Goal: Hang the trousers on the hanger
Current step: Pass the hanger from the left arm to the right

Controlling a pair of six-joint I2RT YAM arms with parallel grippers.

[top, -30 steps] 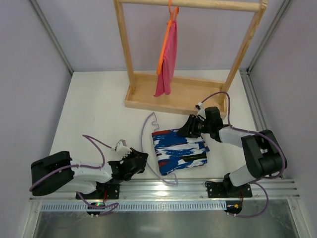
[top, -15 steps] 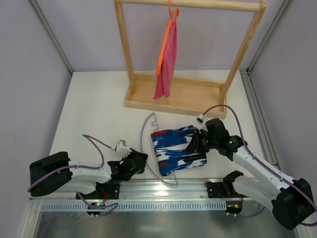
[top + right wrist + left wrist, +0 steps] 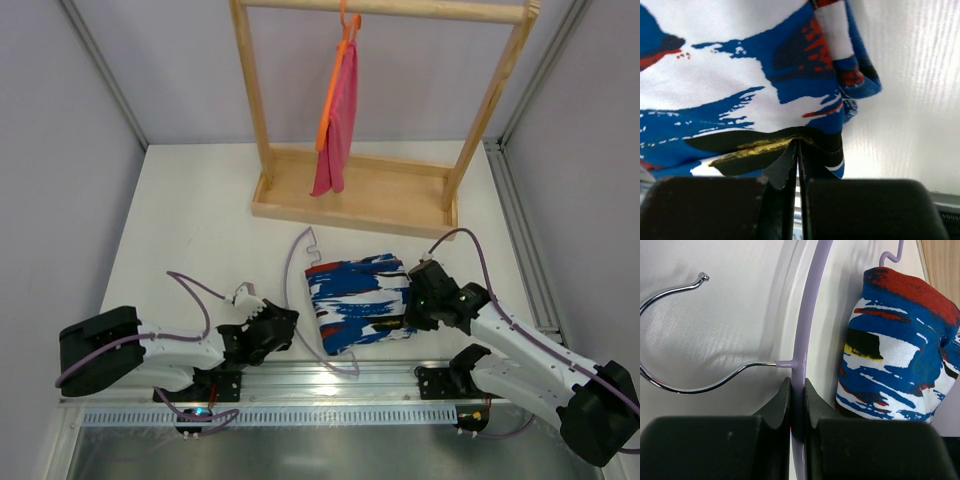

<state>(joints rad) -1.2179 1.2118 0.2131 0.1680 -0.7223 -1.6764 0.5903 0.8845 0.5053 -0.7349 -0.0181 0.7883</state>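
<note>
The trousers, a folded bundle printed in blue, white, red and black, lie on the white table between the two arms. In the right wrist view my right gripper is shut on the trousers at their near right edge, the cloth puckering at the fingertips. From above, the right gripper sits at the bundle's right side. The lilac hanger lies just left of the trousers. My left gripper is shut on the hanger close to its silver hook. The trousers lie right of the bar.
A wooden rack stands at the back of the table, with an orange hanger and pink cloth on its rail. A metal rail carries the arm bases along the near edge. Grey walls close in both sides.
My right arm has swung from the trousers' far right corner down to their near right edge, and its jaws have closed there. The left arm and hanger have stayed put.
</note>
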